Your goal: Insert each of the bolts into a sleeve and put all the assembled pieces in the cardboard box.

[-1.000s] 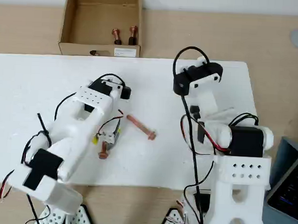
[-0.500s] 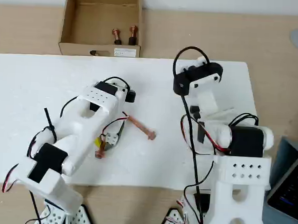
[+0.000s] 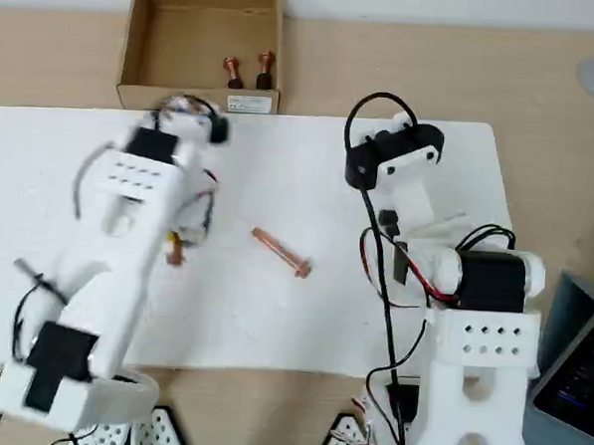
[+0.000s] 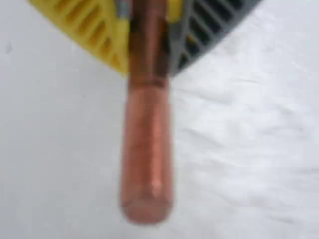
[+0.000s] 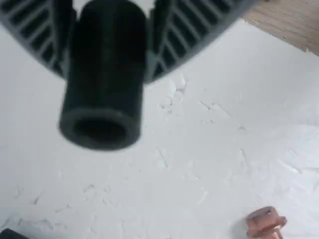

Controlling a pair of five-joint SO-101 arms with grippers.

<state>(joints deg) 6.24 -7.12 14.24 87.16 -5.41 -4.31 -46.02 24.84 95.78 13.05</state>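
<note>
The left gripper [image 4: 148, 64] is clamped on the held bolt [image 4: 147, 149]. The copper shaft sits between the yellow and grey jaws, and its rounded free end sticks well out past them over the white mat [image 3: 310, 173]. In the high view this gripper hangs to the left of the loose bolt [image 3: 281, 252], near it but apart.

The loose bolt lies flat on the mat at a slant. Its head is at the end nearer the arm bases and its plain tip points up and left, roughly toward the cardboard box [image 3: 164, 98]. The box stands beyond the loose bolt on its far-left side and already holds two assembled pieces [image 3: 232, 70].

To the right of the loose bolt, the right gripper [image 5: 107, 69] is closed around the black sleeve [image 5: 102, 84]. The sleeve's open bore faces outward from the jaws (the head of the loose bolt shows at the corner of that wrist view, so this gripper is close by).

The coming move appears to turn on one thing: the held bolt has to be carried off to the left, away from the sleeve. The two parts sit on opposite sides of the loose bolt.
</note>
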